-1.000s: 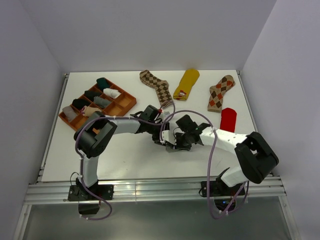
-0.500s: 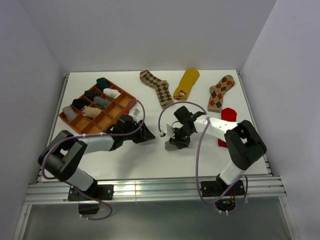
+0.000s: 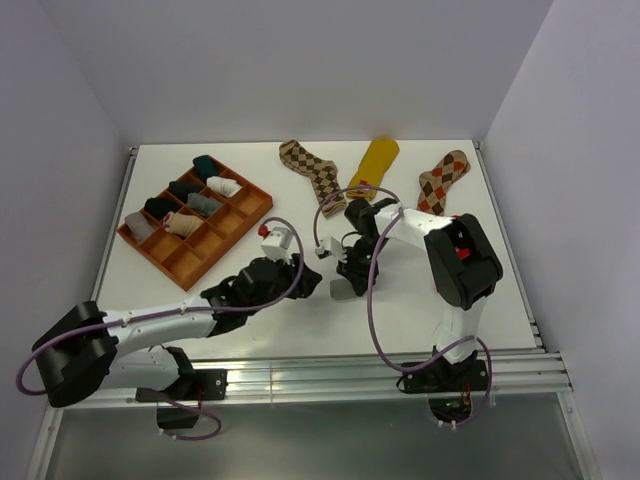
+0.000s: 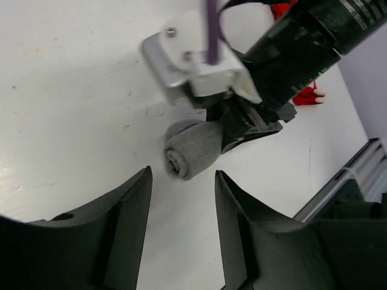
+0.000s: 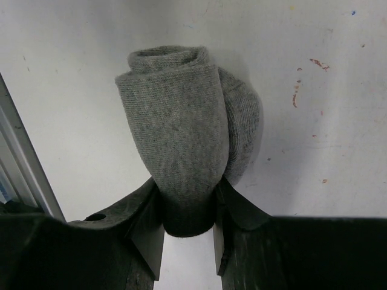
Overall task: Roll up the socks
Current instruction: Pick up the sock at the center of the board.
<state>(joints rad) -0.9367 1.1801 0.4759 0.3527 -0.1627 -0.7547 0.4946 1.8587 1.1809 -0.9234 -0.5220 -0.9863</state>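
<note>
table point(image 3: 300, 328): sock roll point(image 5: 175, 121) in r hand point(image 5: 187, 208)

Looks down on a white table point(image 4: 72, 90). At frame centre, a rolled grey sock point(image 4: 192, 150), spiral end turned toward the lens. Clamped at its upper-right end by the dark right gripper point(image 4: 242, 133), with a white camera block point(image 4: 193, 60) and purple cable point(image 4: 211, 24) above. Along the bottom edge, the left gripper point(image 4: 182, 181), fingers spread, the roll just beyond the tips. Upper right, scraps of a red sock point(image 4: 302, 96).
</note>
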